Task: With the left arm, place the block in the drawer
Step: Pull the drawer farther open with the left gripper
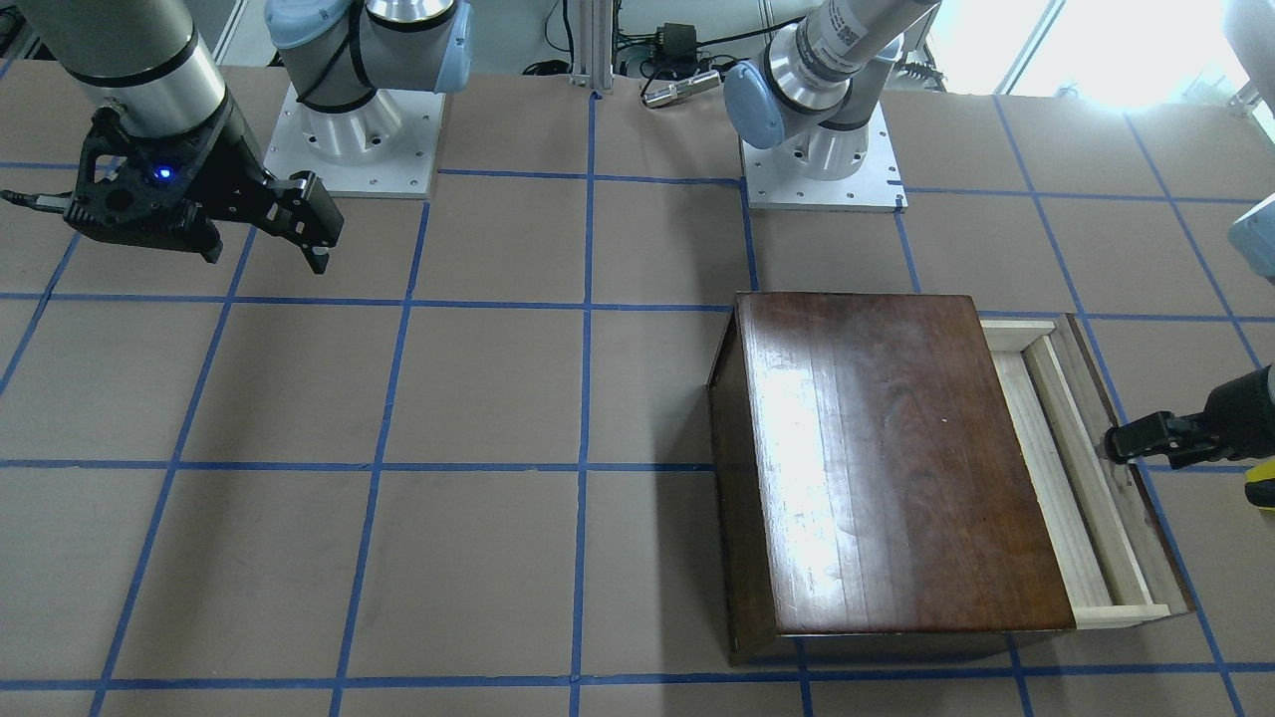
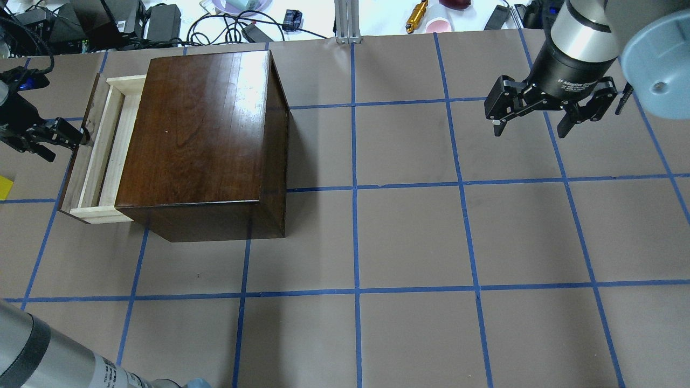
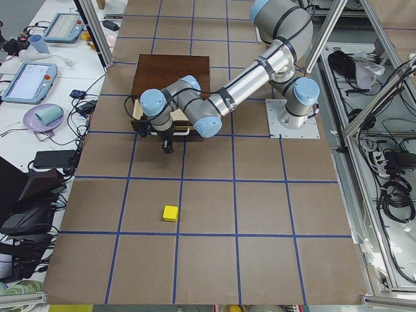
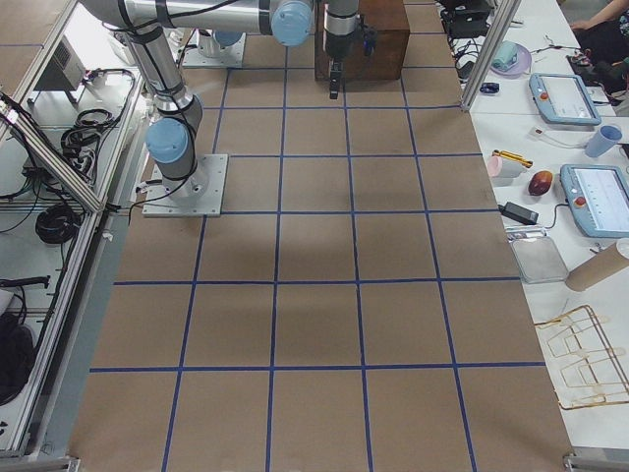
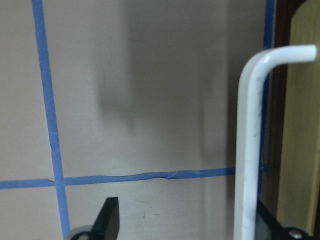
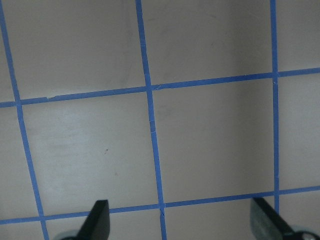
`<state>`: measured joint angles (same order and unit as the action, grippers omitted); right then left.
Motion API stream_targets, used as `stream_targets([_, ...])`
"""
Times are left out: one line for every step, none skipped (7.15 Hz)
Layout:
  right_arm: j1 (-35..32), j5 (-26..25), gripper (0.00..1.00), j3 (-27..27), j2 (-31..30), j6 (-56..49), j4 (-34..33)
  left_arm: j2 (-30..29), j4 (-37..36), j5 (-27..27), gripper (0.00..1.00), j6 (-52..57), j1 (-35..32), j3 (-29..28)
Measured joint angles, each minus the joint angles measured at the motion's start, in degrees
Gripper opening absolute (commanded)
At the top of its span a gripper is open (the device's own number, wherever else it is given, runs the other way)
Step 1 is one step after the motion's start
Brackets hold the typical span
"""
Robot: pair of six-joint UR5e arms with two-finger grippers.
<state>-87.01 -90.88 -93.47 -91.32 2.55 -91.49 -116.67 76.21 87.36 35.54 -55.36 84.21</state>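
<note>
Fingers of the left gripper [image 2: 67,137] are seen mostly open, empty, touching the drawer [image 2: 89,161] front. Block [image 3: 170,212] is found on the counter [image 2: 409,237], well apart, past the drawer end of the box [image 2: 205,140]. Right fingers [image 2: 531,116] are spread wide, far off.

I see a brown tabletop [image 2: 409,237] with blue tape lines [image 2: 354,215] marking a grid of squares. On it, a dark wooden box [image 2: 205,140] sits on my robot's left side, its drawer [image 2: 99,156] pulled partly out toward the left end. A yellow block [image 3: 170,212] lies flat on the tabletop, well apart from the box, further toward that end. Two arm bases [image 1: 354,139] are bolted along the robot's edge.
</note>
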Motion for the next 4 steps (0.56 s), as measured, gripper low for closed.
stream_targets([0.0,0.0,1.0,0.02,0.0,0.0,0.0,-0.43,0.01,-0.06,0.86,-0.02,0.0,-0.47])
stream_targets([0.0,0.0,1.0,0.03,0.0,0.0,0.0,-0.71,0.04,-0.07,0.87,-0.05,-0.02,-0.75])
stream_targets([0.0,0.0,1.0,0.03,0.0,0.0,0.0,-0.75,0.06,-0.06,0.87,-0.09,-0.01,-0.91])
stream_targets([0.0,0.0,1.0,0.04,0.0,0.0,0.0,-0.61,0.12,0.03,0.87,-0.09,0.02,-0.98])
